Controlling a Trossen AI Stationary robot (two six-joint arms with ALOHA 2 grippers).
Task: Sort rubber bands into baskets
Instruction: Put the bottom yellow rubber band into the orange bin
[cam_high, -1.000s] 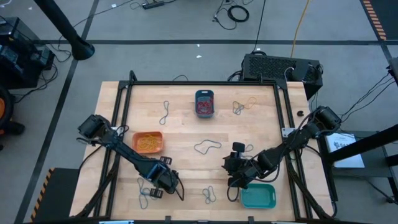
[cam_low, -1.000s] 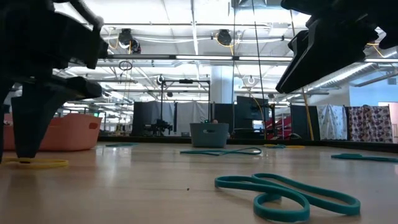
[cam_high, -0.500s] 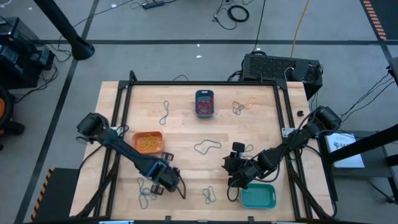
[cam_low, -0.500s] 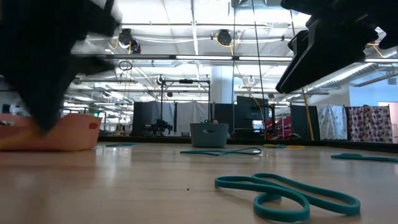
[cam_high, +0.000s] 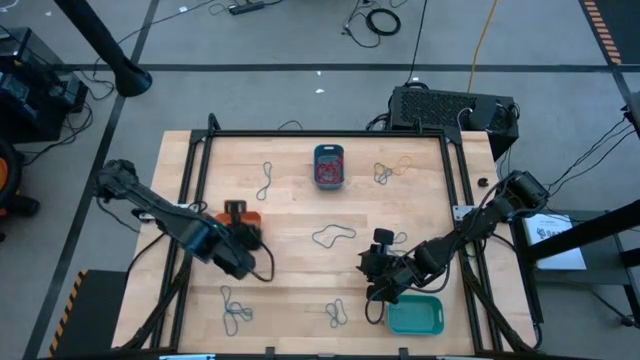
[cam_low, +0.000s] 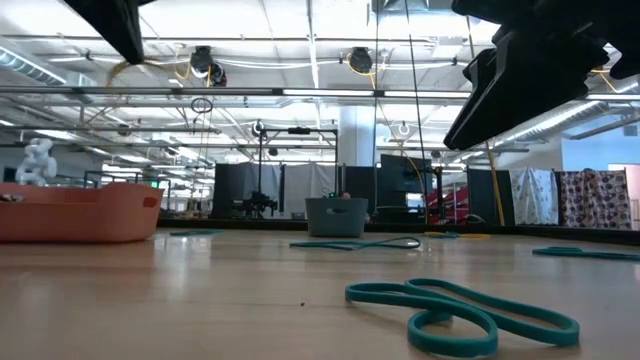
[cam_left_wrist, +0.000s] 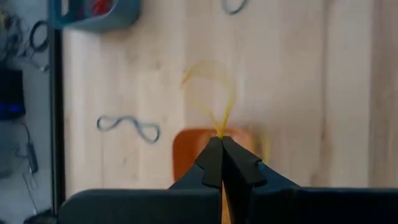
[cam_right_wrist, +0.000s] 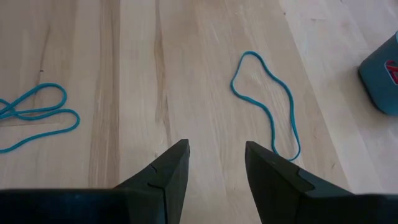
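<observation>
My left gripper (cam_high: 240, 222) hangs over the orange basket (cam_high: 250, 232) at the table's left, shut on a yellow rubber band (cam_left_wrist: 211, 87). My right gripper (cam_right_wrist: 214, 155) is open above bare wood beside the turquoise basket (cam_high: 415, 316), and a teal rubber band (cam_right_wrist: 267, 102) lies flat ahead of it. The blue basket (cam_high: 328, 166) at the far middle holds red bands. More rubber bands lie flat on the wood: (cam_high: 265, 181), (cam_high: 383, 173), (cam_high: 235, 310), (cam_high: 337, 313). My left gripper pinches the yellow band at one end of its loop (cam_left_wrist: 219, 132) between its two fingertips (cam_left_wrist: 211, 158). The rest of the loop stands out past the fingertips, clear of the table, above the orange basket (cam_left_wrist: 186, 152).
A black frame (cam_high: 200, 150) runs round the wooden table. In the low view a teal band (cam_low: 460, 312) lies near the front edge, with the orange basket (cam_low: 75, 212) at the left. A teal band lies on the wood between the baskets in the table's middle.
My left gripper has taken the yellow band off the wood at the near left, risen, and gone toward the far edge until it is over the orange basket. The band has come clear of the table.
</observation>
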